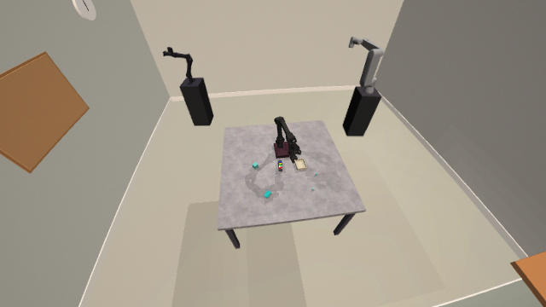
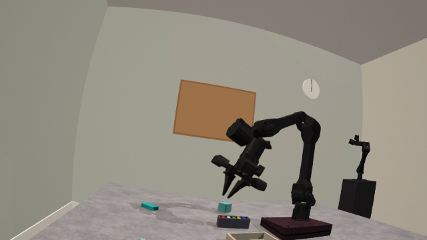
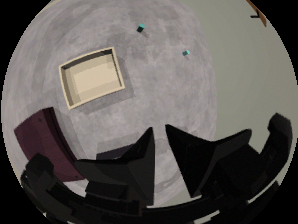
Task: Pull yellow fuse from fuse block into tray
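Hiding fuse block (image 2: 233, 221) in wrist view, nearly-shut empty jaws, tray (image 3: 92, 78) visible

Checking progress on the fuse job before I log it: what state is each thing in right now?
tool: narrowed nearly shut, holding nothing, raised above the table, pointing down
yellow fuse: seated in the fuse block, not pulled
fuse block: on the table, all its fuses in place
tray: nothing in it, lying flat on the table
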Robot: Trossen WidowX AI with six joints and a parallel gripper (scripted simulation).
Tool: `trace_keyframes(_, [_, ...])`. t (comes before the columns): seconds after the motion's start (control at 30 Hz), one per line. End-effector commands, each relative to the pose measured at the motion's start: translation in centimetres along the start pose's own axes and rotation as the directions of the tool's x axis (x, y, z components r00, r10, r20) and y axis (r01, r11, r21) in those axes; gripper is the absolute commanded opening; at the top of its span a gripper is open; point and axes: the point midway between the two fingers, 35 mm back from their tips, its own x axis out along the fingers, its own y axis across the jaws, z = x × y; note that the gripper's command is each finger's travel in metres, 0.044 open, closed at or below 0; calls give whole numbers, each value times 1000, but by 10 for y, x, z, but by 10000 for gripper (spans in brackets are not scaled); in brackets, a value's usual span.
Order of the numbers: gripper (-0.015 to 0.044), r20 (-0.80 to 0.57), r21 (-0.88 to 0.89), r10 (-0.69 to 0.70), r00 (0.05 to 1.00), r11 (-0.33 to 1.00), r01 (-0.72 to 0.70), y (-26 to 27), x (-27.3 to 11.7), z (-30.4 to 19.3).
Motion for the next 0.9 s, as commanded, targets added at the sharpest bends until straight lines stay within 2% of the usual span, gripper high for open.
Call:
trace_keyframes(0.0, [72, -55, 8, 155, 986, 988, -155, 30, 14, -41])
trace_keyframes(0.2, [72, -74, 70, 423, 903, 906, -418, 92, 16, -104])
trace_keyframes(0.87, [72, -73, 72, 430, 900, 902, -426, 98, 27, -112])
